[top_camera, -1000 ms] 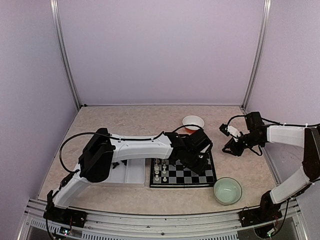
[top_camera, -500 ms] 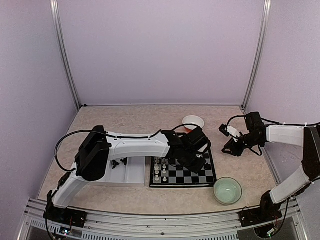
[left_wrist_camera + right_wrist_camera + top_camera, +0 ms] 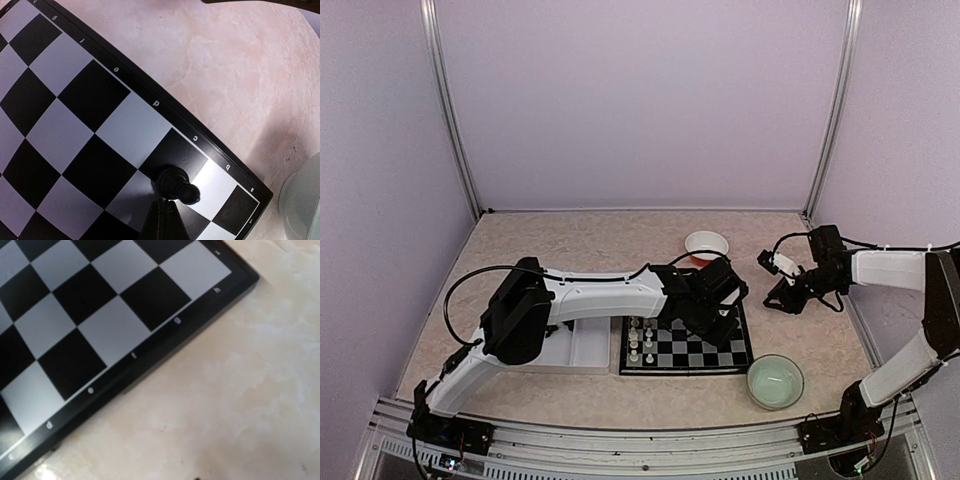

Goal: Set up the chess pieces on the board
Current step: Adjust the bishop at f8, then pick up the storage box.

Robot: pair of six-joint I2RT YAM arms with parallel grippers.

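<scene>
The board (image 3: 685, 350) lies in the middle of the table, with a few white chess pieces (image 3: 638, 340) standing along its left side. My left gripper (image 3: 730, 335) reaches over the board's right part. In the left wrist view its fingers (image 3: 162, 220) are pressed together with nothing between them. A black pawn (image 3: 176, 184) stands on the board (image 3: 75, 100) just past their tips, near the lettered edge. My right gripper (image 3: 782, 295) hovers off the board's right side. Its wrist view shows only the board's corner (image 3: 100, 315) and bare table, and the fingers stay hidden.
A white partitioned tray (image 3: 582, 345) lies left of the board, partly under the left arm. A white bowl with an orange outside (image 3: 706, 244) stands behind the board. A pale green bowl (image 3: 775, 381) stands at the board's near right corner, its rim (image 3: 302, 200) showing in the left wrist view.
The left gripper's jaws have shut, and the left arm swayed slightly right and to the front. The right arm has not moved.
</scene>
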